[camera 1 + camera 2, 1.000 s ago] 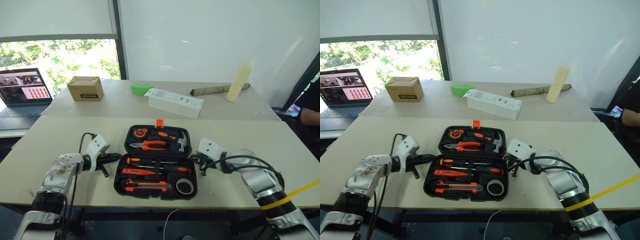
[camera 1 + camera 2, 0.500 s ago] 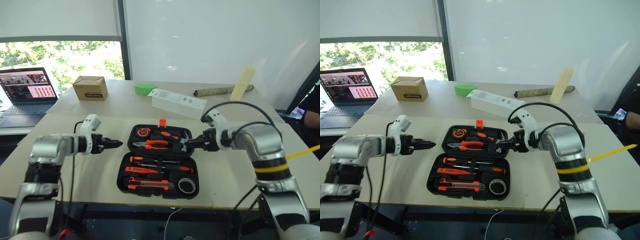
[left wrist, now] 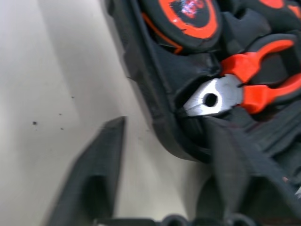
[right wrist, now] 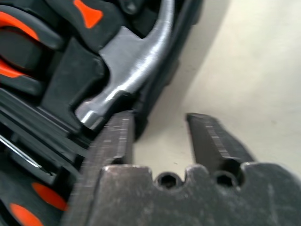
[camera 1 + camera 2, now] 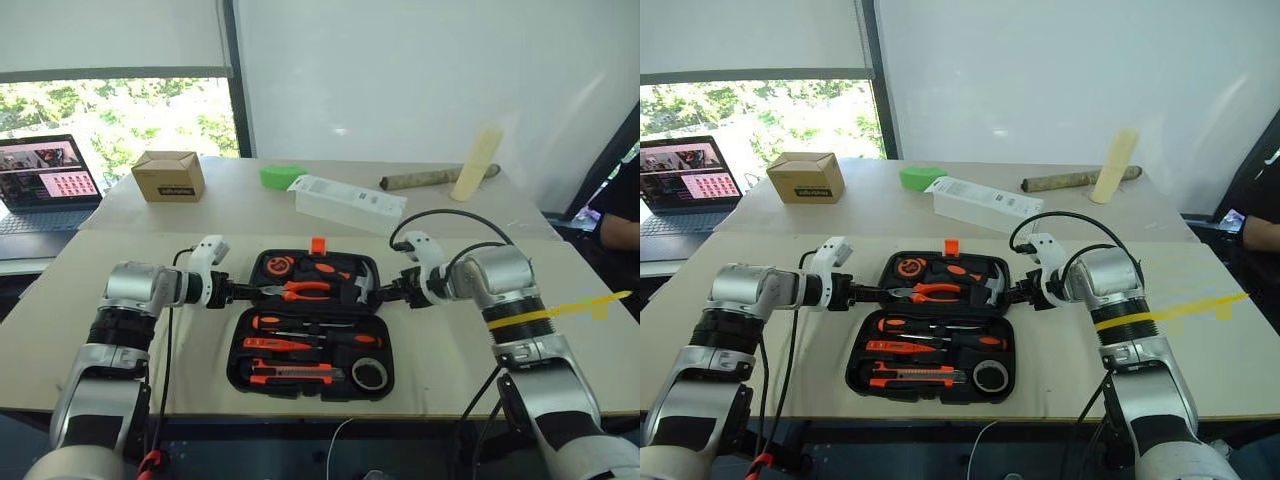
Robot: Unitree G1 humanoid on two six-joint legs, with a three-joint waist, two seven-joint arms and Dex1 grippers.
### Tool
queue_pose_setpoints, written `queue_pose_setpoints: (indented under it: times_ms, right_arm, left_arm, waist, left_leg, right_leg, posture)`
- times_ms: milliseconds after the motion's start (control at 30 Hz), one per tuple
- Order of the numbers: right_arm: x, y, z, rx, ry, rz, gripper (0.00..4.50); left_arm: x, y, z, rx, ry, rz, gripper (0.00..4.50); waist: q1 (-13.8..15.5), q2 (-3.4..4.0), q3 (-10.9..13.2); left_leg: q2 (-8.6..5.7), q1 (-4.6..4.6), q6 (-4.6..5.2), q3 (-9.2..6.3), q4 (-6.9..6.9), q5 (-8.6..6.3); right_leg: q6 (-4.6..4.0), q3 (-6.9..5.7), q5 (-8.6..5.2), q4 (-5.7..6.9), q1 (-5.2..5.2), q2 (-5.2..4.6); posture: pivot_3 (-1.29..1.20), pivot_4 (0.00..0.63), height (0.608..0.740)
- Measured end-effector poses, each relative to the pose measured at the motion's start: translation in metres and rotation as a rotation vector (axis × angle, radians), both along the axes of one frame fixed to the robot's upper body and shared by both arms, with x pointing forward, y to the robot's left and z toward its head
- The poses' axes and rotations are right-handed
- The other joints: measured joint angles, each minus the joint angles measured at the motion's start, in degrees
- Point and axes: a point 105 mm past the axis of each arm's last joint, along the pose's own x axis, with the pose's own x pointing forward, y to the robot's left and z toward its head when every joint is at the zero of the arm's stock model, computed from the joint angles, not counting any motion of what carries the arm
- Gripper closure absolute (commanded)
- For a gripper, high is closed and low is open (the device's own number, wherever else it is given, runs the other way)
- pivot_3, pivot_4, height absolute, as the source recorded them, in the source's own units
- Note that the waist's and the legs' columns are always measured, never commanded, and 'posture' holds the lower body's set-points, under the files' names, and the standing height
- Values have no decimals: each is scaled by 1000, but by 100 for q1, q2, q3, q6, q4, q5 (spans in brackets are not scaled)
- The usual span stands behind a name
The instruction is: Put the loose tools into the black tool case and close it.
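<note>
A: Tools sit slotted in the open tool case (image 5: 312, 325) on the table (image 5: 120, 340).

B: Your left gripper (image 3: 162, 155) and right gripper (image 4: 157, 129) straddle its far half's rims, parted; uneven lifting could spill tools.

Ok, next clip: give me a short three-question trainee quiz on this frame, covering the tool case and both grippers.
1. True or false: the black moulded-plastic hinged tool case lies open on the beige table.
2. Which tool lies closest to the right gripper? A) steel hammer B) black tape roll C) orange-black utility knife
3. Name the tool just inside the case rim by the left gripper.
Key: 1 true; 2 A; 3 the orange-handled pliers.
</note>
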Motion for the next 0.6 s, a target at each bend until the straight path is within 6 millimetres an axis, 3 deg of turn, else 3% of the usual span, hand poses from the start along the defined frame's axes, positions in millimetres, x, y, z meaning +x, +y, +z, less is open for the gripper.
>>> queue_pose_setpoints:
  times_ms: [67,100,167,433,600]
  right_arm:
    - [1,5,0,10,5,5,4393]
    - [1,5,0,22,11,3,4500]
    - [2,5,0,32,20,-3,4500]
    - [8,4,-2,51,-42,7,4500]
    - [0,-3,8,-44,-416,206,4500]
  left_arm:
    - [0,-1,1,-1,-4,-3,3771]
    - [1,0,3,0,-8,4,4140]
    - [1,2,3,-6,-5,15,4443]
    - [4,3,0,-46,-30,44,4443]
    - [0,5,2,-108,-243,0,4443]
  waist:
    - [0,0,0]
    - [-1,0,-1]
    - [0,2,-2]
    - [-3,1,-2]
    - [42,1,-1]
  left_leg:
    - [1,4,0,1,1,1]
    - [1,7,0,0,1,1]
    - [0,17,0,3,0,1]
    - [2,31,-1,0,-1,3]
    - [1,-7,-9,-2,-4,8]
  right_leg:
    - [0,2,0,4,3,0]
    - [0,3,0,6,4,0]
    - [0,11,0,13,8,-1]
    - [-7,13,5,21,18,-1]
    - [-7,6,5,11,-14,-2]
  posture:
    - [0,150,740]
    - [0,150,740]
    - [0,150,740]
    - [0,150,740]
    - [0,150,740]
